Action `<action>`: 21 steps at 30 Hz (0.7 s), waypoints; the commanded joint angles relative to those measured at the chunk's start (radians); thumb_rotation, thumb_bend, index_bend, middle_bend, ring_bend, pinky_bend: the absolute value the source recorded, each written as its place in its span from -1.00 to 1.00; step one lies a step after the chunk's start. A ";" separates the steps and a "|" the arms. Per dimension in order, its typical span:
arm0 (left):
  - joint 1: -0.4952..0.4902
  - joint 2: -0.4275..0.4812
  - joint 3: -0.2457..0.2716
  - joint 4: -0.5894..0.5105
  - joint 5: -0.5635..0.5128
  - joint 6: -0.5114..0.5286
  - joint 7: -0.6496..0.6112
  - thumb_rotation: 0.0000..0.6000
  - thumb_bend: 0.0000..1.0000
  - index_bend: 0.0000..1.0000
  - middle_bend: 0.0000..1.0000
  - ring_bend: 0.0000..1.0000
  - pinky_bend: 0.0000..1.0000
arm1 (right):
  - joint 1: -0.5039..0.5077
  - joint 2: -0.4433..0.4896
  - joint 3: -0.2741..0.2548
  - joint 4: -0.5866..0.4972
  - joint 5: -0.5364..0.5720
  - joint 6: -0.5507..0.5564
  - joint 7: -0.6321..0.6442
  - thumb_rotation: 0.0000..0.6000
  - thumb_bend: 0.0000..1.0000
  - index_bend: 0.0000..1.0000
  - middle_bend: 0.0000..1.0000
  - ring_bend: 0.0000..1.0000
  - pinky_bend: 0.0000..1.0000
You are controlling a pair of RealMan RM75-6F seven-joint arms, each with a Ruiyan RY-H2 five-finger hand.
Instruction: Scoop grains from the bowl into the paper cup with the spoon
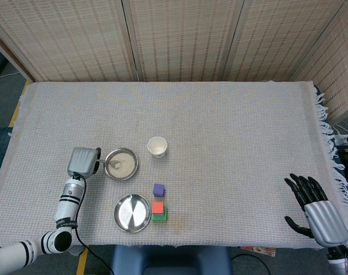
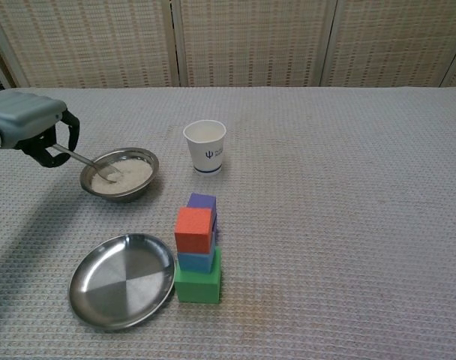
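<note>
Grains fill the bowl [image 2: 120, 174], which sits on the tabletop [image 2: 348, 187] just right of my left hand [image 2: 29, 127]. I have that hand's fingers curled around the handle of the spoon [image 2: 85, 161], whose tip rests in the grains. The cup [image 2: 205, 146] stands upright to the right of the bowl, apart from it. An empty plate [image 2: 121, 280] and stacked blocks [image 2: 197, 251] lie nearer me. My right hand [image 1: 318, 212] hangs at the far right edge, fingers spread, holding nothing.
</note>
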 commanded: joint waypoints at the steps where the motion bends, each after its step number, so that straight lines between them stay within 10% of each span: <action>1: -0.008 0.053 -0.037 -0.068 -0.113 -0.081 -0.085 1.00 -0.17 0.59 1.00 1.00 1.00 | 0.000 0.001 0.000 0.000 0.001 -0.001 0.002 1.00 -0.70 -1.00 -1.00 -1.00 -1.00; 21: -0.065 0.159 -0.036 -0.105 -0.245 -0.177 -0.318 1.00 -0.17 0.73 1.00 1.00 1.00 | 0.003 0.000 -0.002 -0.001 -0.002 -0.008 -0.001 1.00 -0.70 -1.00 -1.00 -1.00 -1.00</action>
